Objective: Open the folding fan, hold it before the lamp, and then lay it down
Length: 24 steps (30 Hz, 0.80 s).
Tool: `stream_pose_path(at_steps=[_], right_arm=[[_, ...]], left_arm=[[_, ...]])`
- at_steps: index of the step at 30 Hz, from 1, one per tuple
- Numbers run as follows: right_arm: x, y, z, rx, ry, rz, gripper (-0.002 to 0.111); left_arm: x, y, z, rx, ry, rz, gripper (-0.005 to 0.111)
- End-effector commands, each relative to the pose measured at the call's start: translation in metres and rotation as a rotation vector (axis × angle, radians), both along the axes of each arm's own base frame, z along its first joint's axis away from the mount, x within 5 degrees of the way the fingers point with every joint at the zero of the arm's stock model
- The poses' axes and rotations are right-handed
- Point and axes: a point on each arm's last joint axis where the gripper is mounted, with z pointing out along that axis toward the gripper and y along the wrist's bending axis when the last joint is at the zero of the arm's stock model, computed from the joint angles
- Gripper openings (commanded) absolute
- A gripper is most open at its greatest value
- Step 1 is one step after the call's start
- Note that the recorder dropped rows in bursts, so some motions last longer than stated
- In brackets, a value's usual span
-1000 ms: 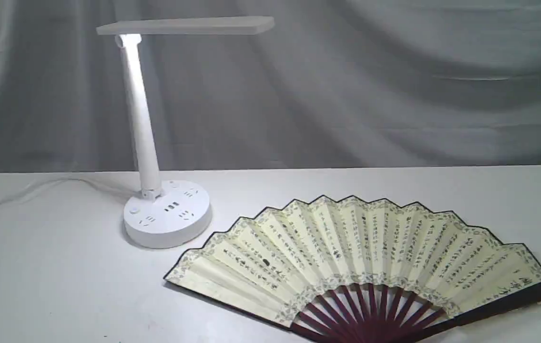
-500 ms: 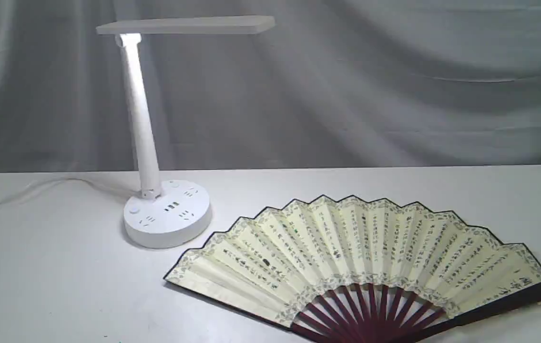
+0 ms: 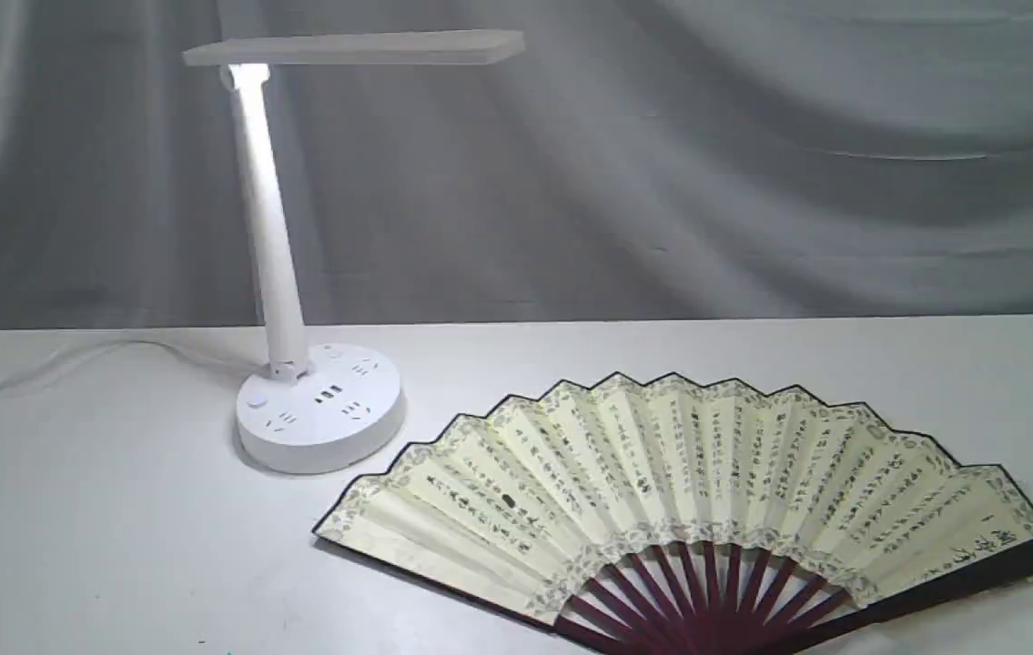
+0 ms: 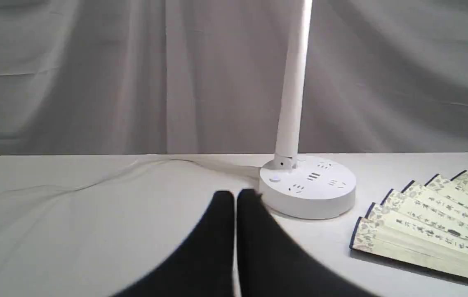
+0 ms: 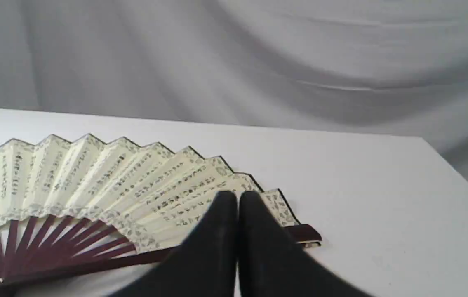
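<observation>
The folding fan (image 3: 689, 487) lies spread wide and flat on the white table, cream calligraphy leaf up, maroon ribs toward the near edge. Left of it stands the white lamp (image 3: 316, 409), lit, its flat head high above. Neither arm shows in the exterior view. In the left wrist view my left gripper (image 4: 236, 196) is shut and empty, hovering short of the lamp base (image 4: 308, 189), with the fan's end (image 4: 423, 222) off to one side. In the right wrist view my right gripper (image 5: 237, 197) is shut and empty, short of the fan's leaf (image 5: 93, 177) and its dark guard (image 5: 304, 233).
The lamp's white cord (image 3: 70, 359) trails left across the table in front of the grey draped backdrop (image 3: 753, 164). The table's edge (image 5: 456, 173) runs well beyond the fan's guard end in the right wrist view.
</observation>
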Motion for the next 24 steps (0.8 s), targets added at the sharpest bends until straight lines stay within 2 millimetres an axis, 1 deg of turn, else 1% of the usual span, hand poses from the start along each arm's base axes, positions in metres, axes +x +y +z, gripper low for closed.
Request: stream_pose_path(at_steps=[1,5,9,11,18,24], right_arm=[[-0.0002,0.0003,-0.0018,0.001,0.008,0.005,0.000],[-0.0003,0.0003,-0.0022,0.001,0.012,0.005,0.000],[-0.0003,0.0003,-0.0022,0.001,0.012,0.005,0.000],[-0.0003,0.0003,-0.0022,0.001,0.012,0.005,0.000],[-0.0005,0.0003,-0.0038,0.005,0.030,0.004,0.000],[-0.0006,0.0003,-0.0044,-0.003,0.038,0.005,0.000]], left_arm=[[-0.0001,-0.0004,-0.0015,-0.036,0.005,-0.003,0.000],[-0.0001,-0.0010,-0.0010,-0.143,0.006,-0.005,0.000],[0.0000,-0.0005,0.0009,-0.075,-0.019,-0.004,0.000],[0.0000,-0.0005,0.0008,-0.078,-0.019,-0.004,0.000],[-0.0006,-0.0001,-0.0082,-0.027,0.079,0.001,0.000],[-0.0007,-0.0001,-0.0084,-0.015,0.080,0.001,0.000]])
